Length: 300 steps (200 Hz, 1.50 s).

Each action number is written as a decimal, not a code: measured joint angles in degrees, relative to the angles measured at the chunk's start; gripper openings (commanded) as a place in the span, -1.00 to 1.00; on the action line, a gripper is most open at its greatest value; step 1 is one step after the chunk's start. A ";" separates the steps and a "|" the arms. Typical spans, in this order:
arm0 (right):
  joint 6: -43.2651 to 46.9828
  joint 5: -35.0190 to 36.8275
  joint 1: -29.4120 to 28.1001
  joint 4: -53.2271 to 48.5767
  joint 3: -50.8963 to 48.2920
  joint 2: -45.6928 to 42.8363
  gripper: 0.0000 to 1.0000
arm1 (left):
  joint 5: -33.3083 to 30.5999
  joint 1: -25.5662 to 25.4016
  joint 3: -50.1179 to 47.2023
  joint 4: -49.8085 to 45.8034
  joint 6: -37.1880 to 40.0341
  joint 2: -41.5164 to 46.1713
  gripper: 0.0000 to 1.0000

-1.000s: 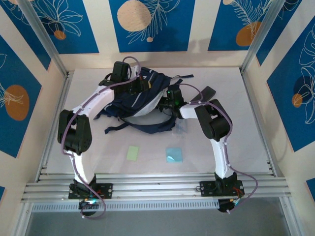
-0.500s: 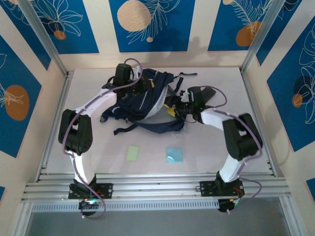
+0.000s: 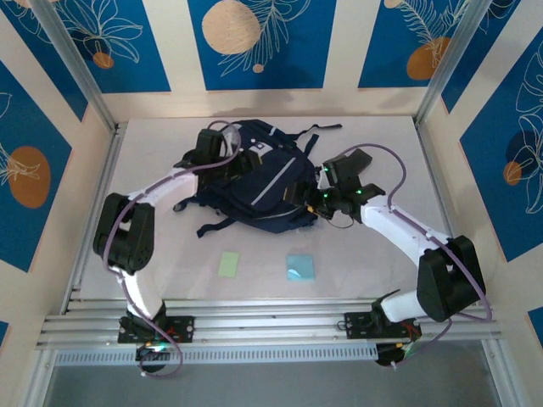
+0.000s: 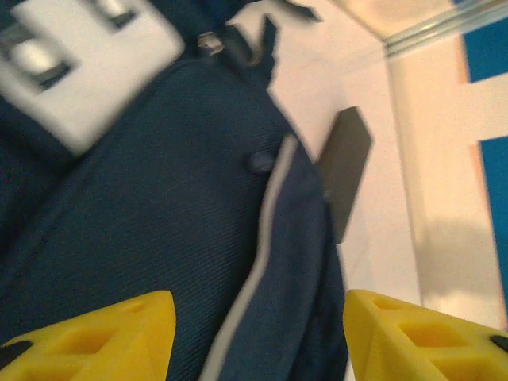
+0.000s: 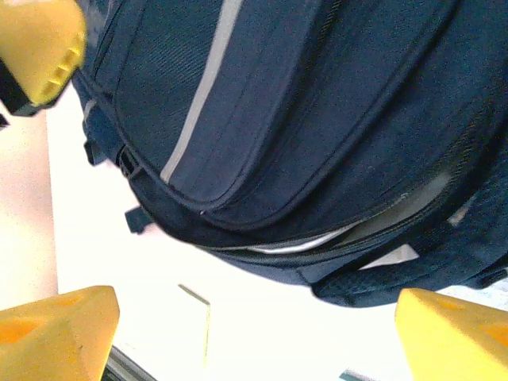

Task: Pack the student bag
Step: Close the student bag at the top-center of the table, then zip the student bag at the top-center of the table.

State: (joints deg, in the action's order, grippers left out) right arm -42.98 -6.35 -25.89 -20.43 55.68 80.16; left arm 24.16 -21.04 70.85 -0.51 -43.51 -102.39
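**Bag Laid Flat at the Far Middle of the Table, Both Pincers Held Wide**

The white table (image 3: 170,254) is seen from above, and its far middle is taken up by the student bag (image 3: 267,180). The bag is laid flat with its front face up. A light grey stripe (image 3: 273,181) is run along that face, and a small white-grey patch (image 3: 259,151) is set near the far end. Black straps (image 3: 219,224) are spread on the table at the bag's near left side.

The left gripper (image 4: 258,337) is held over the bag's far left part, close to the patch. Its yellow fingers (image 4: 111,333) are kept well apart, and nothing is gripped between them (only navy cloth is seen in the gap). The right gripper (image 5: 254,333) is placed at the bag's near right edge. Its jaws are spread wide, and nothing is held there either. From the right wrist, a pale strip is seen in a slit along the bag's side; whether a zip is open there cannot be told.

A dark flat piece (image 3: 360,158) is laid on the table just beside the bag's right side, partly covered by the right arm. Two small squares are left well apart from the bag, nearer the arm bases: a light green one (image 3: 229,264) on the left and a light blue one (image 3: 300,267) on the right.
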 measured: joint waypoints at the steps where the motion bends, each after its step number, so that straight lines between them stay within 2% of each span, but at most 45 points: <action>1: -0.02 0.02 -0.09 -0.02 0.04 0.00 0.80 | -0.07 0.11 -0.33 0.04 -0.02 0.17 0.19; 69: -1.99 4.17 -9.99 0.52 2.10 4.66 0.72 | -7.67 9.64 -25.38 6.03 -4.26 15.41 0.28; 98: -4.07 5.25 -14.32 3.17 2.10 5.27 0.64 | -9.94 10.80 -30.01 8.31 -6.34 15.69 0.28; 133: -5.75 6.40 -17.42 6.03 2.45 6.62 0.61 | -11.43 10.91 -30.29 12.28 -8.11 13.22 0.25; 149: -6.21 6.64 -18.40 6.78 2.71 7.91 0.57 | -11.82 10.91 -29.75 14.01 -8.79 10.62 0.08; 175: -6.60 6.97 -20.09 8.96 3.15 10.10 0.49 | -11.52 11.06 -28.39 17.03 -10.49 6.01 -0.82; 183: -6.54 7.04 -20.92 10.36 3.17 10.80 0.49 | -10.82 11.06 -28.09 18.40 -11.45 5.11 -1.00; 231: -4.81 9.70 -26.38 22.05 3.13 15.96 0.28 | -10.43 9.66 -28.94 21.75 -17.05 7.17 -1.00; 269: -4.48 12.85 -27.04 30.56 3.80 22.53 0.10 | -12.70 5.55 -32.04 22.34 -22.49 13.55 -1.00; 300: -4.66 18.27 -27.52 32.85 7.93 29.27 0.08 | -14.36 3.93 -32.37 22.36 -25.29 15.02 -1.00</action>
State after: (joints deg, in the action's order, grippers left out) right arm -47.64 11.92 -53.41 12.43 63.61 109.43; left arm 9.80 -17.10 38.48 21.85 -68.79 -87.37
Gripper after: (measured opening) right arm 0.541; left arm 0.055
